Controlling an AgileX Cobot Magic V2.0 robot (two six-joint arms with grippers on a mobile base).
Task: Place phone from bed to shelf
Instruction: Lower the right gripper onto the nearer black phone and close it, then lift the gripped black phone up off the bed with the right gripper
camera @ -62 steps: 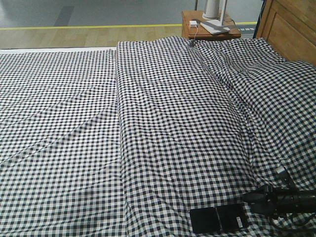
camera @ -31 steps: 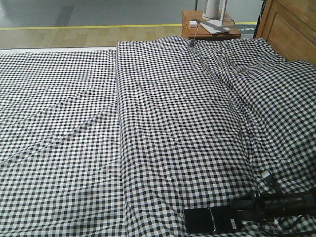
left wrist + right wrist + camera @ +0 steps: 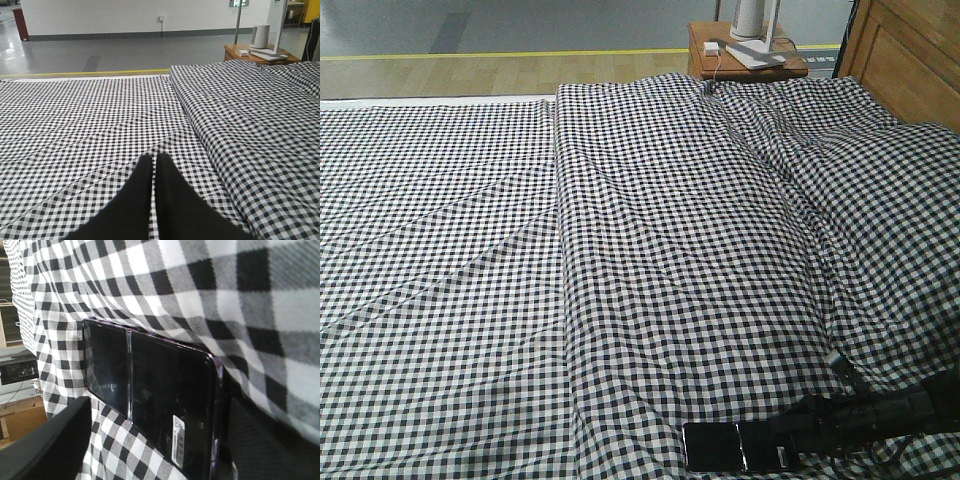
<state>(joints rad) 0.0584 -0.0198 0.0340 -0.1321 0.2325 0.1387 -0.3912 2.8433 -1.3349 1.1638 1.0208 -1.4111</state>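
Note:
The phone [image 3: 725,447] lies flat and glossy black on the bed [image 3: 650,250], at the near edge of the gingham cover. In the right wrist view the phone [image 3: 160,400] shows its crease and a white sticker near the close end. My right gripper [image 3: 155,450] is open and straddles that end. One finger [image 3: 260,440] sits against the phone's pinkish edge, and the other finger [image 3: 50,445] stands apart over the cloth. From the front, the right gripper [image 3: 800,440] reaches in from the right. My left gripper [image 3: 154,167] is shut and empty above the bed [image 3: 90,115]. The shelf is the wooden nightstand at the bed's far corner.
A wooden nightstand [image 3: 745,50] with a white lamp and charger stands at the bed's far corner. The wooden headboard [image 3: 910,60] rises at the right. A folded ridge of cover [image 3: 660,200] runs down the bed. Grey floor with a yellow line lies beyond.
The right arm has pushed leftward along the near edge of the bed, and the phone has slid left with it. The left gripper shows no change.

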